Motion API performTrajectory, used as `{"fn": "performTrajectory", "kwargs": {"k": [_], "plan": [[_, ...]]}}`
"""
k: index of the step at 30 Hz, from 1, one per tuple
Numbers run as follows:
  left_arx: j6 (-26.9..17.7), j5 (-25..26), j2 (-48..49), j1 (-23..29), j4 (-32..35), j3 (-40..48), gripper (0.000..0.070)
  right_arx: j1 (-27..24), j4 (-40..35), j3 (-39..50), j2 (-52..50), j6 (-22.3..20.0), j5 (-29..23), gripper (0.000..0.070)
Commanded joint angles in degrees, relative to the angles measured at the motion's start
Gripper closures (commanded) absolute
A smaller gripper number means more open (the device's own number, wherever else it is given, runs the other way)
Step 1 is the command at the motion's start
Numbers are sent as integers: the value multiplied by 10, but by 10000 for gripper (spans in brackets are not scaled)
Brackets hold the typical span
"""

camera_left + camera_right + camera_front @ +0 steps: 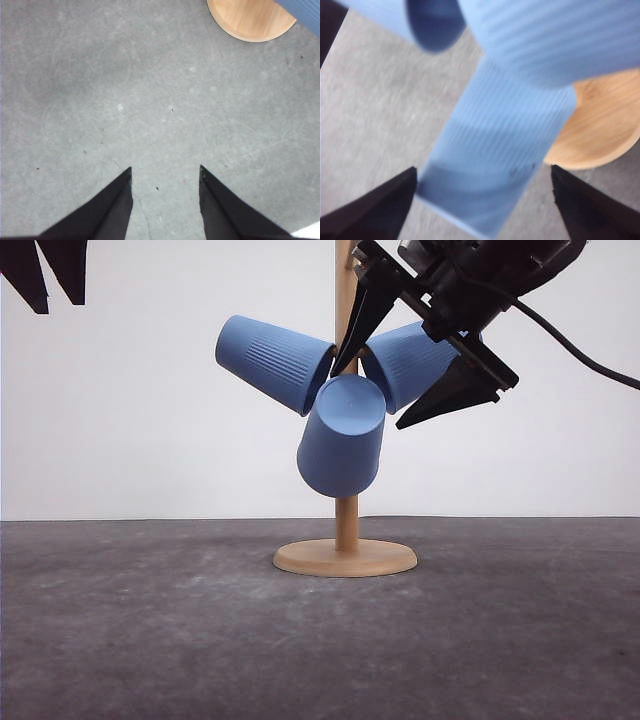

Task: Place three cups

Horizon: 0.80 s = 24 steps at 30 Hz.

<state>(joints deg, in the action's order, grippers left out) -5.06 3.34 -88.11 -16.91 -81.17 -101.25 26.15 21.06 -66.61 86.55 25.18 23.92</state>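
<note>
Tabletop (120, 640) — grey, scuffed; it carries the wooden stand alone.

Stand (346, 558) — round wooden base with an upright post; all three cups hang from it, well above the tabletop.

Left cup (274, 362) — blue, ribbed, long axis tilted, base pointing up and to the left.

Front cup (341, 438) — flat base turned toward you, mouth hanging downward.

Right cup (410, 362) — tilted up and to the right, lying behind the jaws of the right gripper.

Right gripper (414, 377) — spread wide, one jaw on each side of the front cup; you cannot tell from here whether either jaw touches it. It reads as let go, not clenched. Your way out looks to be up and to the right, along the right cup's long axis, away from the post.

Left gripper (165, 185) — parted, holding nothing, high at the left and well apart from the stand, so the right arm is much the nearer.
</note>
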Motion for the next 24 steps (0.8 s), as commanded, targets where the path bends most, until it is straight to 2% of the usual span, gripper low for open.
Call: {"fn": "performTrajectory", "kwargs": {"k": [1,4,7,13,16,19,24], "plan": [[2,0,2,-2,-12,-16,462,-1,5,-14,-7,-20,7,131],[2,0,11,-2,-13,-16,462,-6,31,-14,-35,-41,3,131],[2,0,25,-1,-14,-15,462,-11,72,-14,-79,-78,-22,131],[8,0,68,22,-10,4,462,-23,198,-14,-187,-178,-153,133],[14,0,100,38,5,35,462,-41,258,-12,-234,-210,-196,136],[23,1,141,56,26,90,462,-71,295,-2,-279,-230,-208,136],[41,1,203,68,60,184,462,-122,310,39,-342,-259,-210,137]]}}
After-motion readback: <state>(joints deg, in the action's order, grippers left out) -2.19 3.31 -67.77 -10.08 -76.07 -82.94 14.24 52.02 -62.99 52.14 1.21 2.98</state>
